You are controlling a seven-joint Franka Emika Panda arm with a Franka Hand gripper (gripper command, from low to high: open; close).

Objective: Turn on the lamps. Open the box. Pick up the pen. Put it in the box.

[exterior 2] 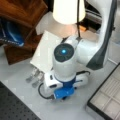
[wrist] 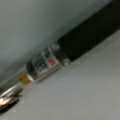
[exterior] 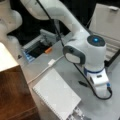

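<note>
On the grey tabletop (exterior: 62,72) in a front view, the hand (exterior: 100,86) hangs low, seen from above, so its fingertips are hidden under its own white housing and I cannot tell how far apart they stand. A short dark end of the pen (exterior: 83,83) lies flat just to that view's left of the hand, its long axis running left to right; the rest is covered. The white spiral notebook (exterior: 56,95) lies near, toward the bottom left, with a white cable (exterior: 47,66) above it. The box (exterior: 110,27) stands open at the top right, cut off by the edge.

Below the lit lamp (exterior 2: 68,11) in a front view, the hand (exterior 2: 63,93) is again masked by the wrist; no pen can be made out. The box (exterior 2: 107,95), showing its pale divided lining, is cropped at the bottom right.

Across the wrist view, the pen (wrist: 67,47) fills the frame diagonally, black section toward the upper right, clear labelled middle, metallic end at the lower left. No fingers show here.
</note>
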